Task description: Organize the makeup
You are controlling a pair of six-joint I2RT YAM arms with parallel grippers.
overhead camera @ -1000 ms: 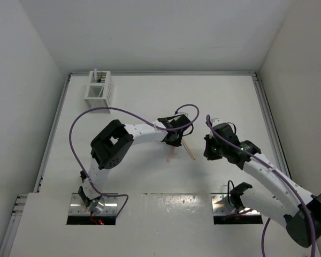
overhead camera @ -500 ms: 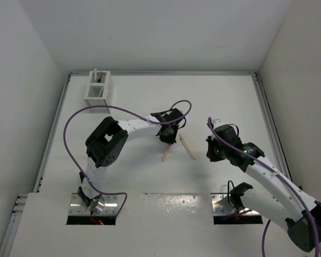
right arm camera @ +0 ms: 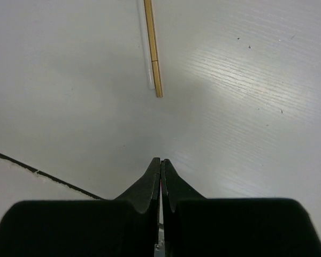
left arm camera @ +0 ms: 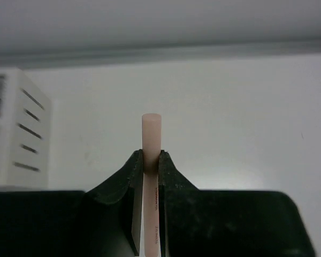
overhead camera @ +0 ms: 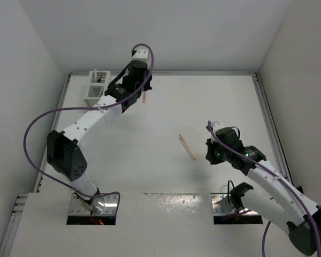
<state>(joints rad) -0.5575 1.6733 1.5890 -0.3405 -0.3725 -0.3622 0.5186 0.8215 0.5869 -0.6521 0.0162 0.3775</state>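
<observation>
We found the left gripper [left arm camera: 151,158] pinching the salmon pink stick [left arm camera: 151,134] between its fingertips, the stick's rounded end standing proud above them. In the overhead view this gripper [overhead camera: 139,94] sat in the upper left of the frame, with the pink stick [overhead camera: 144,97] hanging at its right side, raised over the table [overhead camera: 150,171]. The white slatted box [overhead camera: 99,88] stood just left of it, near the table's far left corner, with several sticks [overhead camera: 99,78] upright inside; their colours were too small to tell. In the left wrist view the box [left arm camera: 21,134] appeared at the left edge, apart from the held stick.

We noted the right gripper [right arm camera: 160,161] pressed together with nothing between its fingers. Overhead it [overhead camera: 209,151] lay right of centre, low over the table. The tan stick [overhead camera: 187,146] lay flat on the table, slanted, near that gripper but not touching it; in the right wrist view the tan stick [right arm camera: 152,48] lay at the top of the frame.
</observation>
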